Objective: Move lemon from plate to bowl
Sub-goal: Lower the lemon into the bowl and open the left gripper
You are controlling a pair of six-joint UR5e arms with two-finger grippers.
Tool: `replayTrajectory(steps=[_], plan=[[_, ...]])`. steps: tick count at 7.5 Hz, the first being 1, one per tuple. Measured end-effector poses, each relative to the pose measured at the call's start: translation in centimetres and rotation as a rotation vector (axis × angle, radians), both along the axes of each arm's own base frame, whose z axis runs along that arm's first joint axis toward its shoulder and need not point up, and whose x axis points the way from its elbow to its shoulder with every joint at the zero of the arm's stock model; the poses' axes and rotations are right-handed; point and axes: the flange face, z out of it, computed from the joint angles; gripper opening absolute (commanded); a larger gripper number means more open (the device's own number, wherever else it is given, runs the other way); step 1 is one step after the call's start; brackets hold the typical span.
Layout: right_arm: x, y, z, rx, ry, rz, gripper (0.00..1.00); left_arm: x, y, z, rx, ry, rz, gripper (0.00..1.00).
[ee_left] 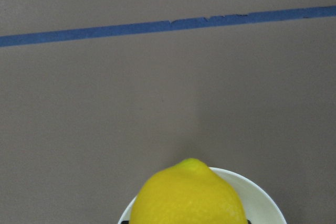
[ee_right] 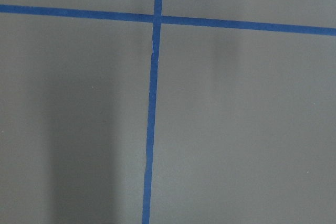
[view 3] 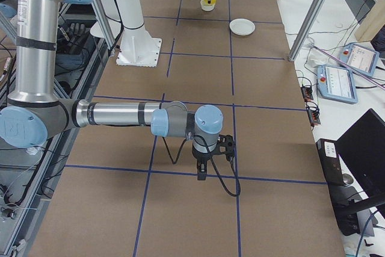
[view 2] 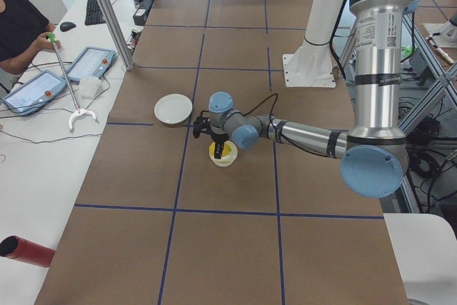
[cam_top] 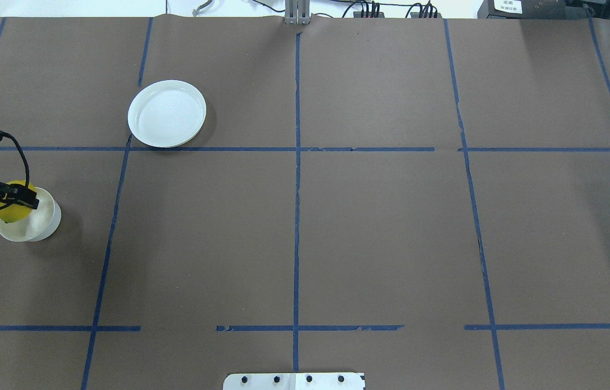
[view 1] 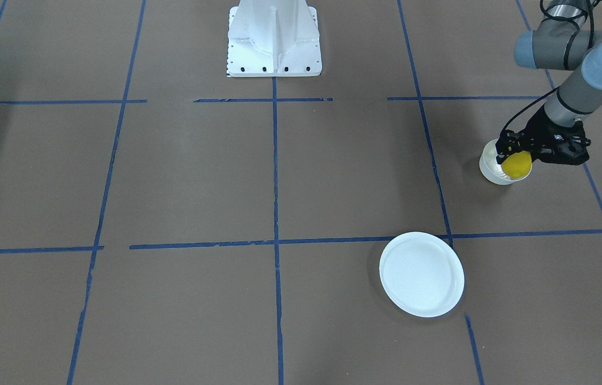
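- The plate (view 1: 422,274) lies bare toward the table's far-left corner, so the pick-up looks done.
- The left gripper (view 1: 515,156) pinches the lemon (view 1: 518,166) between its fingers (cam_top: 24,202), just over the bowl (view 1: 489,167) by the table's left edge.
- Left to do, I judge — lower and release.
- Right gripper (view 3: 202,171): I cannot tell how its fingers stand.

The table (cam_top: 381,227) under me is covered in brown paper and squared off with blue tape (cam_top: 297,216). Directly beneath my left gripper (view 1: 515,156) the small white bowl (cam_top: 47,219) stands on it. The white plate (cam_top: 167,114) lies flat well away from those fingers, farther out from my white base mount (cam_top: 294,381), its rim just touching a tape line.
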Motion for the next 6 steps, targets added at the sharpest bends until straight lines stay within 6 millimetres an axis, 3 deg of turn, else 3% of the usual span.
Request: replayTrajectory(steps=[1,6], plan=[[0.00,0.00,0.00,0.000,0.000,0.000,1.00,0.33,0.18,0.16,-0.001,0.000,0.011,0.99],[0.00,0.00,0.00,0.000,0.000,0.000,1.00,-0.35,0.65,-0.51,0.017,0.006,0.019,1.00]])
